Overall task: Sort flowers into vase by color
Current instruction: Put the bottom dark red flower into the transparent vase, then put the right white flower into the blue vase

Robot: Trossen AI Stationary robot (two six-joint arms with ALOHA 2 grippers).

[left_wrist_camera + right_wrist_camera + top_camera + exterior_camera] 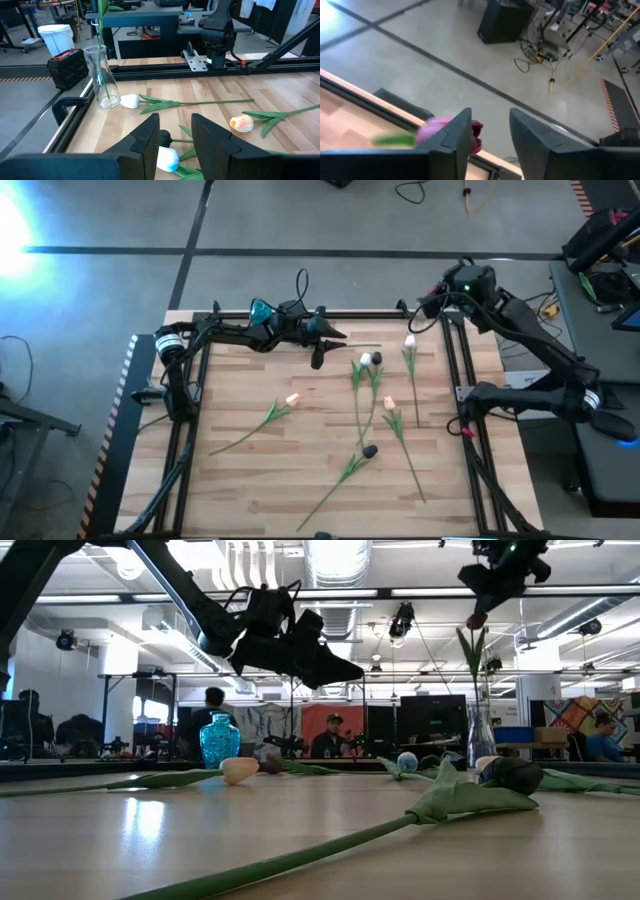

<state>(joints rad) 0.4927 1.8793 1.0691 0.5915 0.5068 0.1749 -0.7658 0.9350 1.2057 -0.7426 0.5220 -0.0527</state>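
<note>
Right pincer (487, 135) above clear vase (101, 75), holding pink tulip (435, 131)

Wooden counter (250, 480) scattered with loose tulips

Lying flat on it: a peach-headed tulip (293, 399) left of centre, a black-headed one (370, 450) nearer the front, white-headed ones (410, 340) toward the back right; a blue vase (262, 310) and a clear vase (101, 75) stand at the back edge.

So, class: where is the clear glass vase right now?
In the left wrist view the clear vase stands at the table's edge by the rail, a stem in it, beside a white tulip; the low view shows it under the right gripper.
</note>
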